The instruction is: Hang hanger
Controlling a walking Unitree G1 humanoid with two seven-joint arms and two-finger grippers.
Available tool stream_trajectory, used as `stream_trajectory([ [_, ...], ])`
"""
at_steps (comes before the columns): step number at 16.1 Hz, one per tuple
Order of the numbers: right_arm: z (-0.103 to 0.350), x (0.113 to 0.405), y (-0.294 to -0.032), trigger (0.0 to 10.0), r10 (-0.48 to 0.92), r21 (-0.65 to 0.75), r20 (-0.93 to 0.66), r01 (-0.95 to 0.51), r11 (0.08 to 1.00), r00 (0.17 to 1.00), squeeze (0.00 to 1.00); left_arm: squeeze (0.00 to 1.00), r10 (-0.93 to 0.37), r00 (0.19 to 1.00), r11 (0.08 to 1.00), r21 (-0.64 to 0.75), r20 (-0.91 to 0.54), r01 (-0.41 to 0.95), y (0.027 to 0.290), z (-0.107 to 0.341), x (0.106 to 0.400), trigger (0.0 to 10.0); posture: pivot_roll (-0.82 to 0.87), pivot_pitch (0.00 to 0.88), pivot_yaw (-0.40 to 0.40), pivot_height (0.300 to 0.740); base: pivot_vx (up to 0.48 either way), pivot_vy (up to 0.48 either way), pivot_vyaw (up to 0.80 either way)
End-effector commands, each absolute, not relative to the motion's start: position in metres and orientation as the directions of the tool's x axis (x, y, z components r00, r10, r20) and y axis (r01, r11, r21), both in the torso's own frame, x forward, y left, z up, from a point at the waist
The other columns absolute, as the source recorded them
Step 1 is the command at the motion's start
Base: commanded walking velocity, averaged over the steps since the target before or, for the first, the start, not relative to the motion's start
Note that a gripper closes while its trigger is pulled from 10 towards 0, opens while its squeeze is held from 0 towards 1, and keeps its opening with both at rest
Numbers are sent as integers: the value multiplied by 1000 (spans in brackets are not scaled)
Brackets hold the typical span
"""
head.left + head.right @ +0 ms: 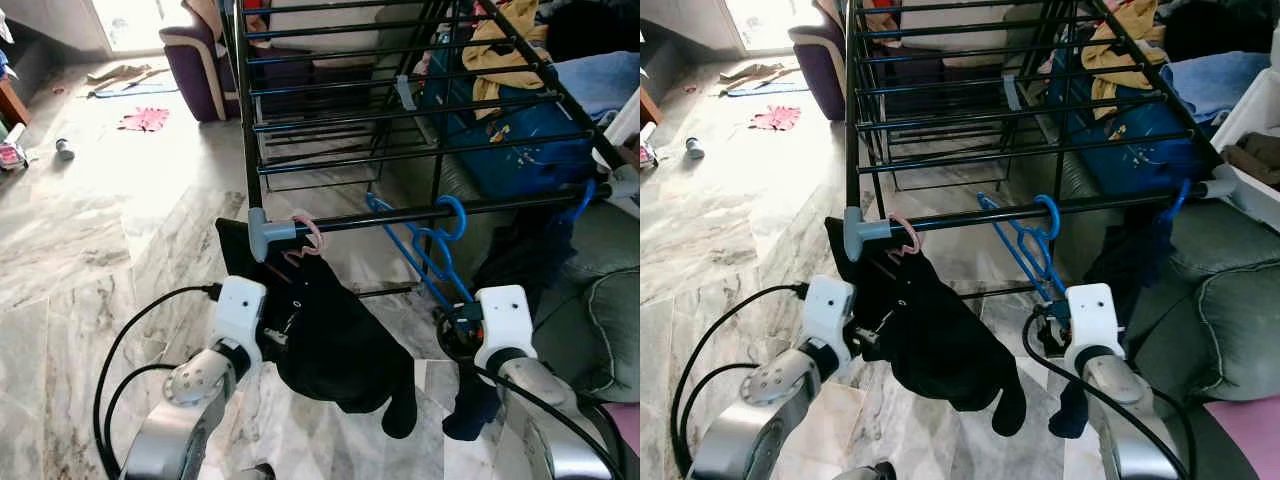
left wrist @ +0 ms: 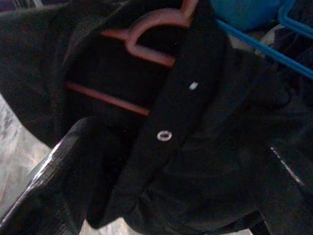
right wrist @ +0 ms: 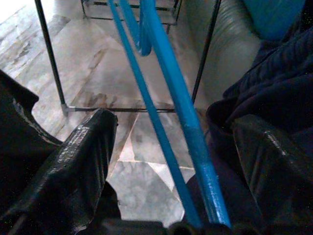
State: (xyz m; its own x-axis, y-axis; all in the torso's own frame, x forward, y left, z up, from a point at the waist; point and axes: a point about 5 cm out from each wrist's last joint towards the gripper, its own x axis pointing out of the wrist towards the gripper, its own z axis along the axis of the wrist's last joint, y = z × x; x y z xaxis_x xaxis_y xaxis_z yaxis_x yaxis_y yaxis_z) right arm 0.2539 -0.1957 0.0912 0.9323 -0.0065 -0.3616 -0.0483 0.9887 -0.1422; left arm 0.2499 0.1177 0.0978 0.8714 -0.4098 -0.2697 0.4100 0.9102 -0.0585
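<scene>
Right wrist view: blue hanger, thin plastic bars, between open pincer fingers.

Three hangers hang on the rack's front rail: garment hanger left, bare hanger middle, garment hanger right.

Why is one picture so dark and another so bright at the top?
Left wrist view: the black garment on the pink hanger sits right against the lens, so it looks dim and a bit soft. Left eye view: daylight from a doorway washes out the top corner and puts glare on the marble floor. Right wrist view: the blue hanger is lit and fairly sharp.
</scene>
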Motion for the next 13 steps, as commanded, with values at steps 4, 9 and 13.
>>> stream_trajectory([
  [4,96,248,-195,10000,-13,-155,-339,-42,987,941,1000,0,-408,873,911,-63,-267,407,117,99,247,10000,-55,137,1,740,0,0,0],
  [9,109,242,-199,10000,-41,-166,-281,-7,986,959,1000,0,-413,879,909,-44,-237,415,115,103,247,10000,-60,128,3,740,0,0,0],
  [13,116,238,-199,10000,-44,-191,-232,-1,982,972,1000,0,-409,885,912,-63,-225,405,117,104,247,10000,-66,123,5,740,0,0,0],
])
